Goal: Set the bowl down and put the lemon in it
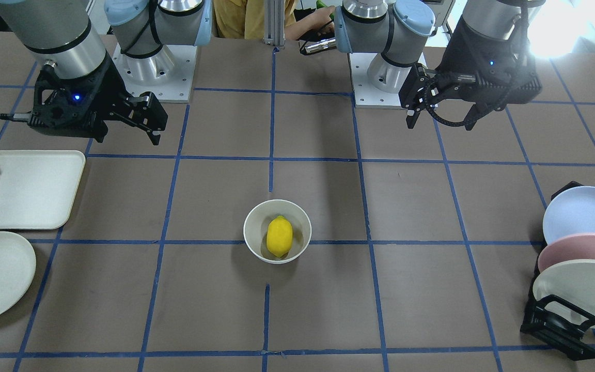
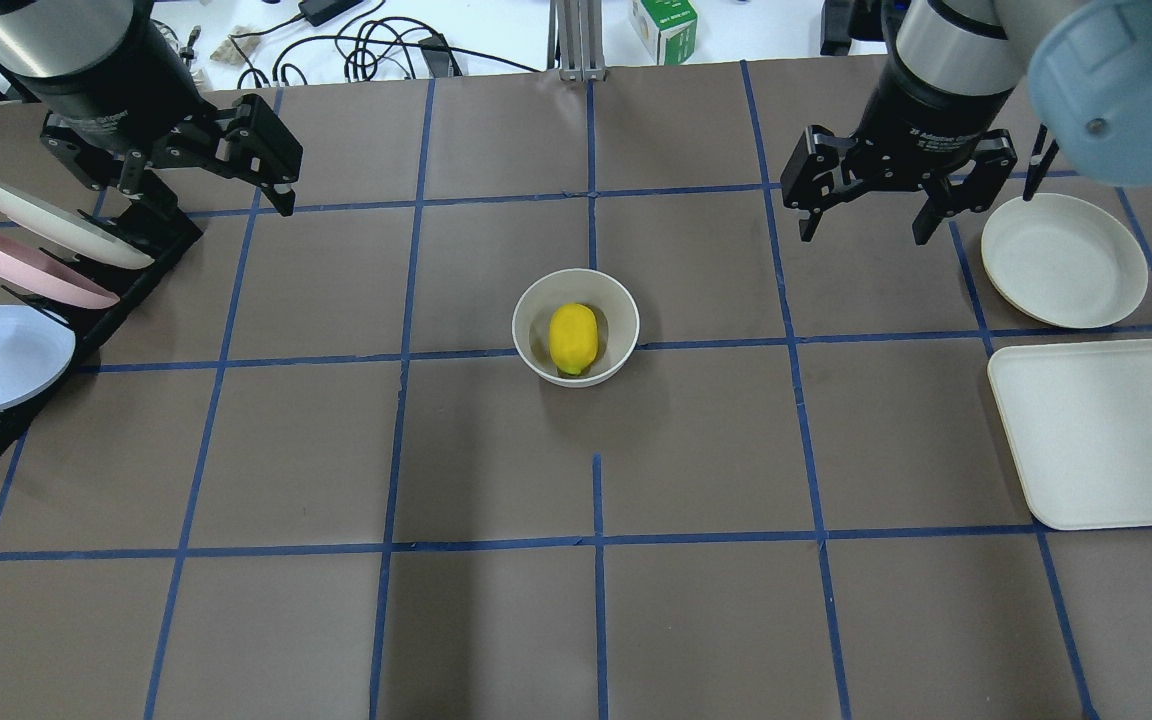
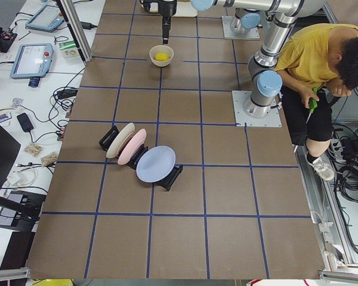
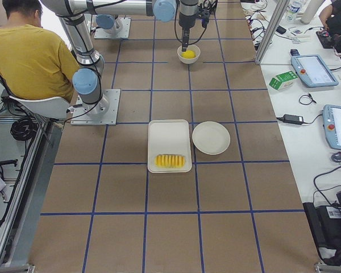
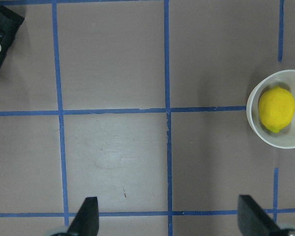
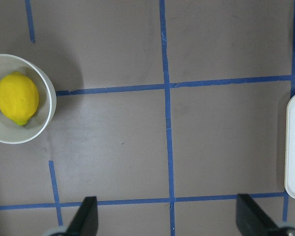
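The lemon [image 2: 573, 338] lay inside the bowl [image 2: 528, 311] at the middle of the worktop [image 2: 336, 450], so the job looked finished to me. The left pincer [image 1: 441, 123] and right pincer [image 2: 864, 228] hung wide open and empty, well apart from it. I judged nothing remained but parking the arms.

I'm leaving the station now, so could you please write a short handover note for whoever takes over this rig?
Left pincer: open, empty, raised above the table.
Right pincer: open, empty, likewise raised.
The deep glossy off-white round bowl stands near the table's middle, with the bright yellow oval lemon inside it.
Done: bowl placed, lemon in.
Left: nothing that shows.
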Available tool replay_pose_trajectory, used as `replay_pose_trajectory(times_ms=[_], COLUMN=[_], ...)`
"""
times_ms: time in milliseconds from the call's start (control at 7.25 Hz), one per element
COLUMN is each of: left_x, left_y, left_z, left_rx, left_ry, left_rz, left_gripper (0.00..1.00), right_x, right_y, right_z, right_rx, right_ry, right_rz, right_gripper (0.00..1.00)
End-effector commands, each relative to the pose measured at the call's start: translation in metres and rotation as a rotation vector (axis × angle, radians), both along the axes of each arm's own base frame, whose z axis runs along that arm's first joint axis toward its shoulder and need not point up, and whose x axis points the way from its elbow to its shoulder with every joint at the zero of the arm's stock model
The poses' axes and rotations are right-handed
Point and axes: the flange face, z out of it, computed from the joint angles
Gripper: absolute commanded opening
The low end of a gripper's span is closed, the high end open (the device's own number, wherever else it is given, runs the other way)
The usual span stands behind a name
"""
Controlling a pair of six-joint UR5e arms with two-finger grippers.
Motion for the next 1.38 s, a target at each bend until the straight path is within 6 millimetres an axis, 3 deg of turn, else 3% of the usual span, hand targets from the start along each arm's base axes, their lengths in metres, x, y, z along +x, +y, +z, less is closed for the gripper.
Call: replay_pose_trajectory(times_ms=[0,276,414,1241], left_x=[0.002,-0.007,-0.007,-0.013], left_y=[-0.001,0.012,-0.001,0.002], left_z=[0.000,0.007,-0.009,-0.005], left_rx=[0.007,0.037,0.063,0.055], left_ry=[0.003,0.006,0.012,0.046], left_rz=[0.014,0.076,0.080,0.084], left_gripper=[1.00,1.00,1.00,1.00], right_x=[-0.008,-0.014,-0.014,-0.014], right_y=[0.003,0.004,0.004,0.005], right_z=[0.000,0.000,0.000,-0.005], right_rx=[0.024,0.038,0.038,0.052], right_ry=[-0.001,-0.001,-0.002,-0.004], right_rz=[0.002,-0.009,-0.009,-0.004], right_gripper=[1.00,1.00,1.00,1.00])
